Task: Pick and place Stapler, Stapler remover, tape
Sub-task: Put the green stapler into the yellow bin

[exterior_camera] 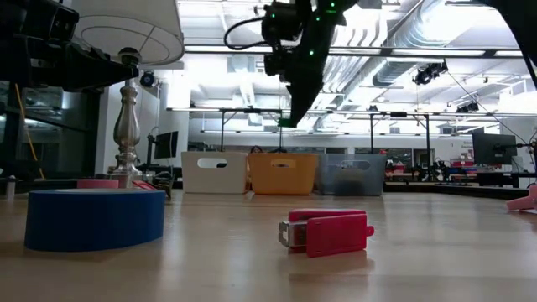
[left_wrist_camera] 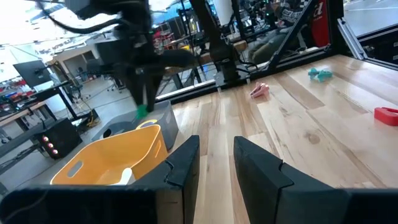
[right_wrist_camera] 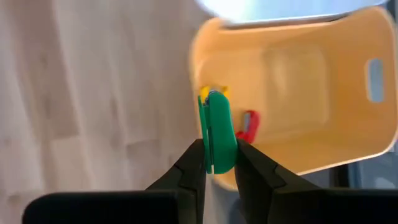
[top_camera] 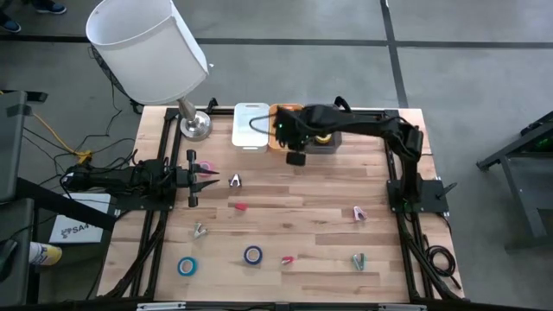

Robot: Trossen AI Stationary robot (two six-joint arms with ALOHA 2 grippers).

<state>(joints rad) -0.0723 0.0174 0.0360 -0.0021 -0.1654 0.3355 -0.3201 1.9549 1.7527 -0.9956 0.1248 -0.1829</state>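
My right gripper, clamping a green plastic stapler, hangs above the orange plastic bin; I'd centre before releasing.

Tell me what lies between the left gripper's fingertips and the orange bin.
In the left wrist view, only bare wooden table lies between the open left gripper and the orange bin; nothing sits on that stretch.
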